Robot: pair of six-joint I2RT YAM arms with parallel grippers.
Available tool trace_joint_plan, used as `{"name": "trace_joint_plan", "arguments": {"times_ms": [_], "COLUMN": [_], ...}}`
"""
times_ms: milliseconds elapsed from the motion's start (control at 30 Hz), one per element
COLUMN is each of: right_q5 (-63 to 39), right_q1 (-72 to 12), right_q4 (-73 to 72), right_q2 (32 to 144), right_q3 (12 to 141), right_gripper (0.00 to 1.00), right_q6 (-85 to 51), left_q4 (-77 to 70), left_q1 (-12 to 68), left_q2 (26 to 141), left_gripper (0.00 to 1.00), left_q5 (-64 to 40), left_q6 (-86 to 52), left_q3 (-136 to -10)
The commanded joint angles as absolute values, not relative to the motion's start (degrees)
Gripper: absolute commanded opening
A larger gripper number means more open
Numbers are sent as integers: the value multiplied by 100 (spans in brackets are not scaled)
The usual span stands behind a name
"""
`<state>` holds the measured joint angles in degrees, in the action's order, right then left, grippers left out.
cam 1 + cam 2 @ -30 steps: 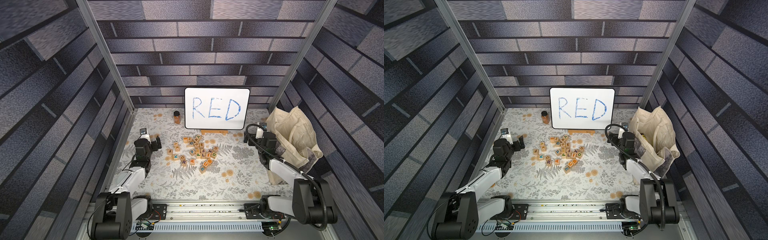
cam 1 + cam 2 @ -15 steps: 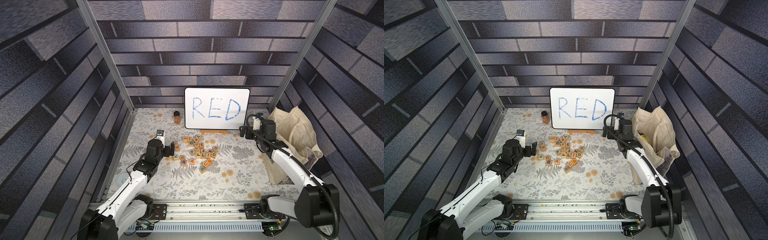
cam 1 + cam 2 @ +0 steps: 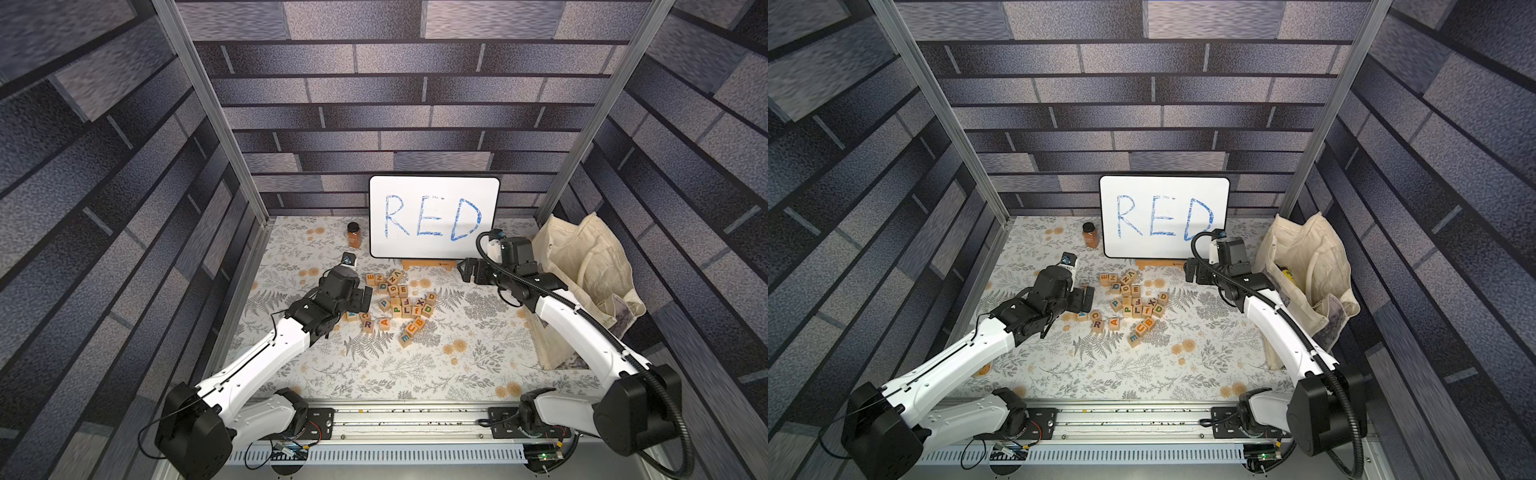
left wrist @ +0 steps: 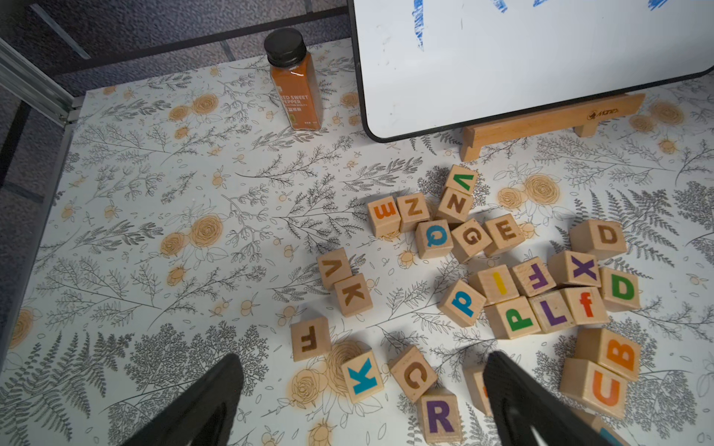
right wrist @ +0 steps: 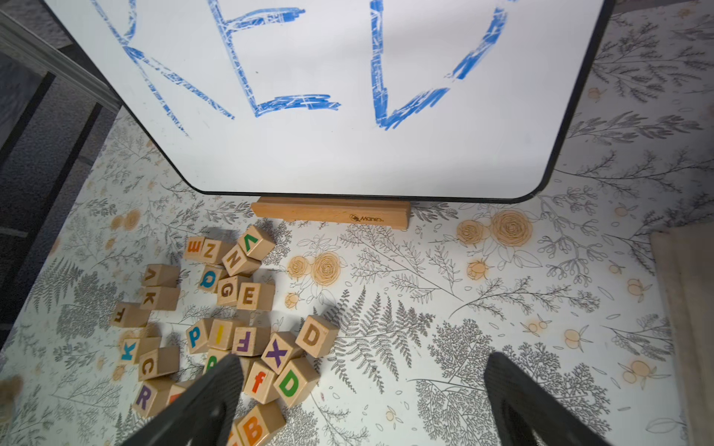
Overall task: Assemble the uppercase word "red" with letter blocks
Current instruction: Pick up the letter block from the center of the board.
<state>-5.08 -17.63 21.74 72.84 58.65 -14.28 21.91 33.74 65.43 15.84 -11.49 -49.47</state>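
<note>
The three small pale wooden cubes that the word needs lie loose among the jumbled letter blocks [image 3: 395, 303] on the far middle of the floral-papered bench [image 3: 415, 374], just in front of the white board [image 3: 432, 249] lettered RED in blue. The purple R cube [image 4: 440, 415] sits at the heap's near left edge, face up and readable. The orange E cube [image 4: 383, 211] sits at its far left corner, letter turned sideways. The green D cube [image 4: 621, 289] is on its right side, tight against its neighbours. No cube has shifted in the last second, but both arms have swung inward from the bench's left and right sides. The left gripper [image 4: 365, 363] now hangs wide open and empty at the heap's left edge, close to the R, so a first pick looks near. The right gripper [image 5: 363, 363], equally wide and empty, has reached the board's wooden stand [image 5: 330, 214], to the right of the heap.
</note>
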Motion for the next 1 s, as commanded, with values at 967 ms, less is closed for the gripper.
{"name": "trace_joint_plan", "arguments": {"times_ms": [967], "right_q5": [-1192], "right_q1": [-3169], "right_q4": [3850], "right_q2": [6833], "right_q3": [6167], "right_gripper": [100], "right_q6": [-2290], "left_q4": [4965], "left_q1": [4079], "left_q2": [8694], "left_gripper": [100], "left_q5": [1340], "left_q6": [-3645], "left_q3": [-6416]}}
